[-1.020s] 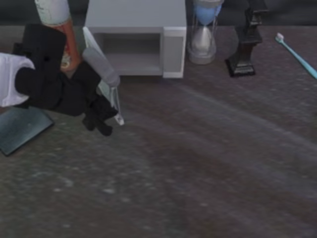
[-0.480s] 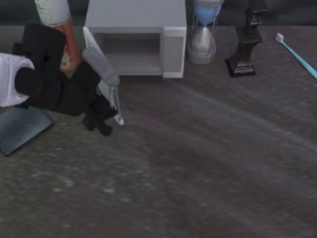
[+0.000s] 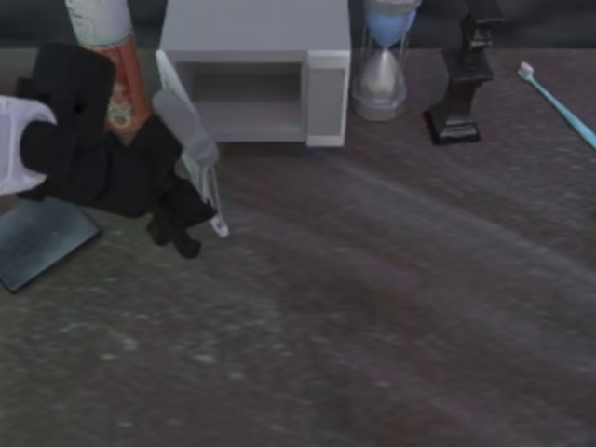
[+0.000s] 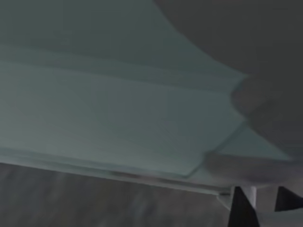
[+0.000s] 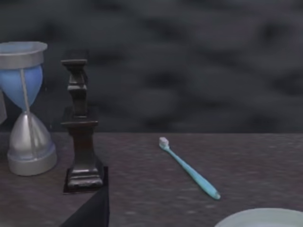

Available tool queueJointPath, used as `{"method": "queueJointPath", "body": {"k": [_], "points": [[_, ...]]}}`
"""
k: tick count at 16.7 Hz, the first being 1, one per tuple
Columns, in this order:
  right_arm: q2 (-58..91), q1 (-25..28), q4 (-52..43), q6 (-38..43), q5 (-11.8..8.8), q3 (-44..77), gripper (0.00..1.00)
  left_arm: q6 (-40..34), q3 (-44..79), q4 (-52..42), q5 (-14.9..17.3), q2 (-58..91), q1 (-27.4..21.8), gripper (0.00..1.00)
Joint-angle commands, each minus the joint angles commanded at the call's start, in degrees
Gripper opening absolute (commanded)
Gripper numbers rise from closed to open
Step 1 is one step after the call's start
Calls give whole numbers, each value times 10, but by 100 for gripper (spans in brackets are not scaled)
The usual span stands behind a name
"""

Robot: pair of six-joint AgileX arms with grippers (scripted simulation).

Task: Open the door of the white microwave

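White microwave [image 3: 256,65] is sitting at the back of the worktop [image 3: 391,307], left of centre, cavity exposed. The door [image 3: 194,158] is standing swung well out toward the front-left, hinged at the microwave's left edge, free edge pointing down toward the near side. Left gripper [image 3: 191,223] is sitting at that free edge, black fingers wrapping the thin handle bar [image 3: 216,200] — judging it pinched on the bar, since the bar's tip is poking out just beside the fingertips. Left wrist view is filling with the door's pale panel at very close range; dark finger tips show at its lower corner.

Right arm is not appearing in the top view; its wrist camera is looking across at the hourglass [image 5: 24,109], the dark statuette [image 5: 81,127] and the blue toothbrush [image 5: 189,169]. Cannot tell its finger state.

Judgement: the door is looking nearly fully open. To finish well — keep the pull following the arc around the hinge, not straight back, so the bar is not levering out of the fingers. Watching the orange-labelled bottle [image 3: 112,56] and the dark flat slab [image 3: 42,237] near the left arm; a wide elbow swing could be clipping either.
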Motion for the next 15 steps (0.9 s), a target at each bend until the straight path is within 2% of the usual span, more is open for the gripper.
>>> {"method": "queueJointPath", "body": {"k": [5,15], "points": [[0,0,0,0,0,0,100,58,11,-33,29,2,25,0],[0,0,0,0,0,0,100,61,12,-35,31,3,26,0]]}}
